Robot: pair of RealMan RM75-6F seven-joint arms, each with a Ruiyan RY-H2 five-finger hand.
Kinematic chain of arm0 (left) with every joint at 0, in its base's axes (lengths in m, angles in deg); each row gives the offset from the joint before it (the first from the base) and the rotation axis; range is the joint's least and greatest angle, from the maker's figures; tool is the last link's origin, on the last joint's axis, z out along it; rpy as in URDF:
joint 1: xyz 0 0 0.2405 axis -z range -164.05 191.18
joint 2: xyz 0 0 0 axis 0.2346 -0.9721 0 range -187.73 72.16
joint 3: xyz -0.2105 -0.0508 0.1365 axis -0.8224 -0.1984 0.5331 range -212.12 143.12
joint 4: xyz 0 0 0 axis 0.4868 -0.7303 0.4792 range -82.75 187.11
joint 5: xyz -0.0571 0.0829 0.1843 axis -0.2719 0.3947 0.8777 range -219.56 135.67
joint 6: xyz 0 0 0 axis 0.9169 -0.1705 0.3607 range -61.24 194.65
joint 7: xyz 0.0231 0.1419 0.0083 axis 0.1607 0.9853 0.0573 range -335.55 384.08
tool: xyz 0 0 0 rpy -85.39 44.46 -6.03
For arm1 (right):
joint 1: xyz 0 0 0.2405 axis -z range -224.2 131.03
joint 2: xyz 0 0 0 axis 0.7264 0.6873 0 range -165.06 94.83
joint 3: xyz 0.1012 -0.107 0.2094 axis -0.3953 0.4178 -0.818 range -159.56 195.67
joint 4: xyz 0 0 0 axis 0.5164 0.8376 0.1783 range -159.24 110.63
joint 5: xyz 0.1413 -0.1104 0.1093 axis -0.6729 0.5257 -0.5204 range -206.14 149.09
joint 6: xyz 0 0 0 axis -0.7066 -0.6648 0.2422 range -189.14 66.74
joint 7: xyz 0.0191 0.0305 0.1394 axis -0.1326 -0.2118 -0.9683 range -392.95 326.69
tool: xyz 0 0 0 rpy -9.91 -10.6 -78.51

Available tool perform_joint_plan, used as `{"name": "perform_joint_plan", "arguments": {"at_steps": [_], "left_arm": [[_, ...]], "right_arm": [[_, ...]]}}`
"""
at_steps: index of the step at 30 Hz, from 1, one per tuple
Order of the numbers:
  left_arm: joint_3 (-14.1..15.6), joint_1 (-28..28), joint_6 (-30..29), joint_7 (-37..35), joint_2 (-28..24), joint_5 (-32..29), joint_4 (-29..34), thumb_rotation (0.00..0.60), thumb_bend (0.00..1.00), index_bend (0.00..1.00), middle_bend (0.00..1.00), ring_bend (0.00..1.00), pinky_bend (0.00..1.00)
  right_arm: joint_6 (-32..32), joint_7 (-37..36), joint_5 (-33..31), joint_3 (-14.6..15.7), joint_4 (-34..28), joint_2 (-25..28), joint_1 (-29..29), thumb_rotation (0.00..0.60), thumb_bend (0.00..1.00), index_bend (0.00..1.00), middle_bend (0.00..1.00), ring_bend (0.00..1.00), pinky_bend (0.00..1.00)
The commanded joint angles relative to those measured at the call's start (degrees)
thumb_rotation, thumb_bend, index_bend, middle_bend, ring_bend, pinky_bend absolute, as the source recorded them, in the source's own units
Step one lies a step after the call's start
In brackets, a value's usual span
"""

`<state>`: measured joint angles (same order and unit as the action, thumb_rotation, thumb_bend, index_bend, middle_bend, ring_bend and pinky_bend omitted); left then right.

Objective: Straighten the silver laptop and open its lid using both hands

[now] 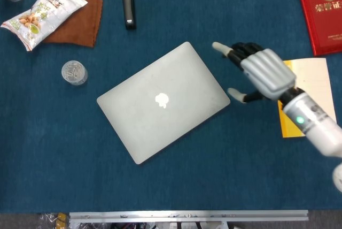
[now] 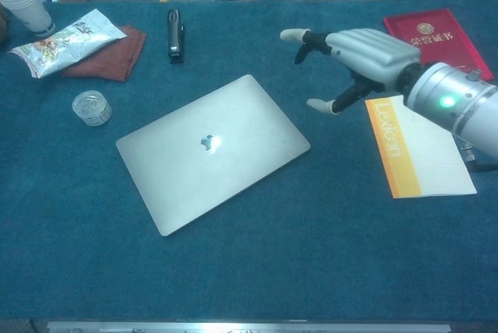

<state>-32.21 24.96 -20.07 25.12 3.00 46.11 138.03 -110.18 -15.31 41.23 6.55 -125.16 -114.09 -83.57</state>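
Closed silver laptop (image 1: 163, 102) lying skewed at centre frame on the blue table (image 1: 224, 175), corners pointing up and down the picture. Right hand (image 1: 259, 74) spread and empty just right of the laptop's right corner, hovering clear above the cloth in the chest view (image 2: 354, 57) though seeming almost to touch in the head view; left hand out of both. Open cloth below and right of the laptop; yellow-edged booklet (image 1: 312, 87) under the forearm, plastic jar (image 1: 74, 72) left, black stapler (image 1: 127, 5) above.
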Motion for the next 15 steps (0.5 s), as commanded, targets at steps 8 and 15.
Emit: {"name": "perform_joint_plan", "arguments": {"at_steps": [8, 15], "left_arm": [[-0.9, -1.1, 0.8, -0.2, 0.6, -0.9, -1.1, 0.600, 0.24, 0.00, 0.00, 0.00, 0.00], [-1.8, -1.6, 1.1, -0.8, 1.3, -1.6, -2.4, 0.600, 0.24, 0.00, 0.00, 0.00, 0.00]], "right_arm": [[3.6, -0.9, -4.2, -1.5, 10.3, -9.0, -6.6, 0.218, 0.24, 0.01, 0.26, 0.15, 0.20], [5.6, -1.2, -7.3, -3.0, 19.0, -15.7, -11.2, 0.218, 0.28, 0.01, 0.28, 0.15, 0.19]]}}
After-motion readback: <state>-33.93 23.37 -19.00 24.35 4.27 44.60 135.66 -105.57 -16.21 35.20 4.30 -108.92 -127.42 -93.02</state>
